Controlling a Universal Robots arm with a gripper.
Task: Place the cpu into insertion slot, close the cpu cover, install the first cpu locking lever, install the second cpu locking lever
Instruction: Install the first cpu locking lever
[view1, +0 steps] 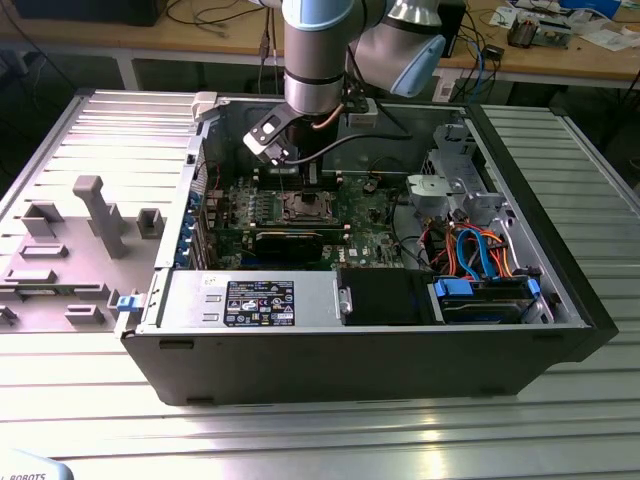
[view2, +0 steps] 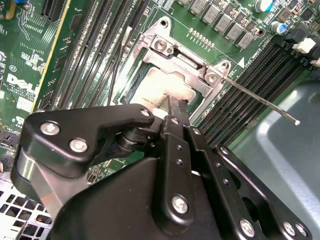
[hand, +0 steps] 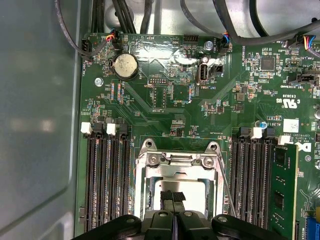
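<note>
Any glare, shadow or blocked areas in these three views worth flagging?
Exterior view: bright reflections streak the ribbed metal table, and the open black computer case is dim inside. Second wrist view: the black tool blocks the lower half; the dull silver-grey square cpu glares pale. First wrist view: a sheen lies on the green circuit board beside the round silver coin battery.

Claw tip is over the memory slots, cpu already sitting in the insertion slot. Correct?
Not quite. The claw tip is over the cpu itself, not the memory slots, which run along either side of it. The first wrist view shows this. The rest holds: the cpu sits in the insertion slot.
</note>
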